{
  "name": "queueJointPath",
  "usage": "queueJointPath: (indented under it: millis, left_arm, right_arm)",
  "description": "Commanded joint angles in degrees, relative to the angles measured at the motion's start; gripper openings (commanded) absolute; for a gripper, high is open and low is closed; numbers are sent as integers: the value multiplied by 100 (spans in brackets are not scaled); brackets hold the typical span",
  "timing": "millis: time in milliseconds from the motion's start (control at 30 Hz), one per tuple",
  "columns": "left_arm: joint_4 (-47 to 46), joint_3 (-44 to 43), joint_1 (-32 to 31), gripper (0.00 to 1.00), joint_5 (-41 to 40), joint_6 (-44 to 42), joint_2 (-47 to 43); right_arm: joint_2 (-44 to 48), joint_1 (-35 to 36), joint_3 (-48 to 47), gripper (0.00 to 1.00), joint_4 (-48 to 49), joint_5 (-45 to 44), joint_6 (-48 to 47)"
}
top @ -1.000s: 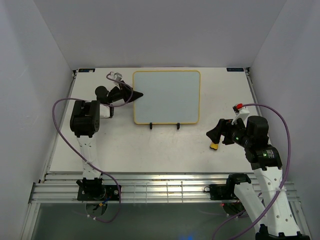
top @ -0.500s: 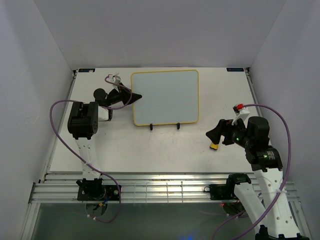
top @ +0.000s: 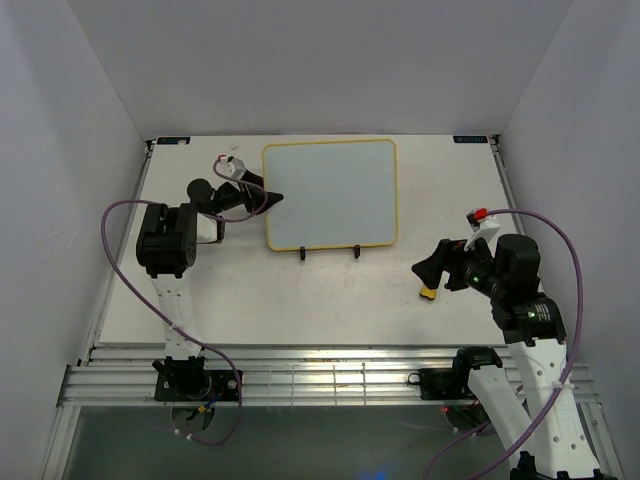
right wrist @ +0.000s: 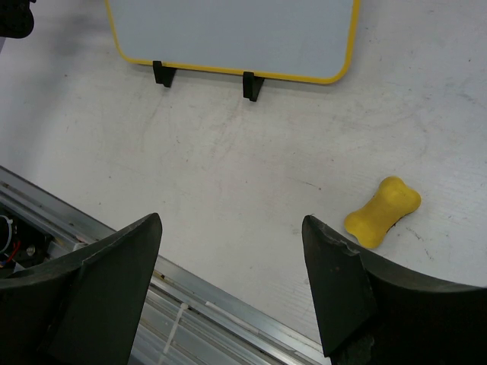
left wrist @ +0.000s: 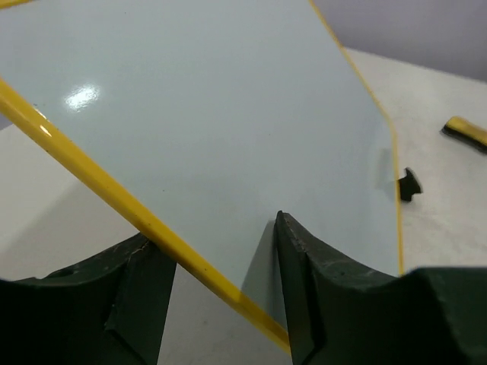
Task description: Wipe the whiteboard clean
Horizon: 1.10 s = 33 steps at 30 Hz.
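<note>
The whiteboard (top: pixel 330 195) is standing in the upper centre of the overhead view, propped on the worktop (top: pixel 300 300) with its two black stand feet (right wrist: pixel 162 73) showing under the lower edge. No view is showing any mark on its surface: it is reading as plain white inside the yellow frame (left wrist: pixel 114 194). Judging by that, the wiping is looking finished, and what is left is mostly letting go and pulling the arms clear.

The left claw (top: pixel 280 198) is sitting at the board's left edge. In its wrist view the two fingers are straddling the yellow frame with a clear gap between them, wider than the thin edge, so the jaws are standing parted around the board rather than pinching it. The right claw (top: pixel 425 272) is hanging at the right of the overhead view, spread wide and carrying nothing. The yellow bone-shaped eraser (right wrist: pixel 383 211) is lying loose on the worktop just beside it, held by neither arm.

Compared with a second ago, the board is sitting in about the same place in the overhead view, and the left claw has turned a little at that edge. The right arm and the eraser are showing no change.
</note>
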State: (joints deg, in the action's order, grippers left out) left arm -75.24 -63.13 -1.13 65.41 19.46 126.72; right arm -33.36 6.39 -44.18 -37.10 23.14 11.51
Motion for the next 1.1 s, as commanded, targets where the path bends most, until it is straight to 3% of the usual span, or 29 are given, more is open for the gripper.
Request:
queueJointPath:
  millis: [0, 67, 100, 133, 500, 700, 933, 1033, 1067]
  left_arm:
    - [-2126, 91, 86, 64, -19, -1199, 99]
    - [-2126, 99, 86, 74, -11, -1164, 81]
    - [-2126, 108, 86, 90, -10, -1164, 73]
    - [-2126, 108, 86, 98, -10, -1164, 55]
    - [-2135, 336, 104, 98, -607, -971, -401]
    - [-2126, 1100, 341, 98, -1905, -549, -1164]
    - [-2082, 1900, 359, 98, -2435, -514, -2027]
    - [-1881, 2261, 359, 98, -2848, -365, -2561]
    - [-1549, 2392, 359, 98, -3006, -243, -2729]
  right_arm:
    - [58, -24, -117, 80, 221, 104, -43]
    - [58, -24, -126, 80, 203, 86, -43]
    - [67, -24, -126, 80, 203, 77, -52]
    - [58, -24, -117, 80, 203, 77, -61]
    - [102, -24, -82, 80, 247, -11, -96]
    - [32, -24, -90, 85, 379, -274, -114]
    - [5, -24, -249, 98, 318, -696, -140]
    - [-12, -33, -336, 99, 248, -872, -131]
    - [-30, -24, -406, 96, 186, -950, -131]
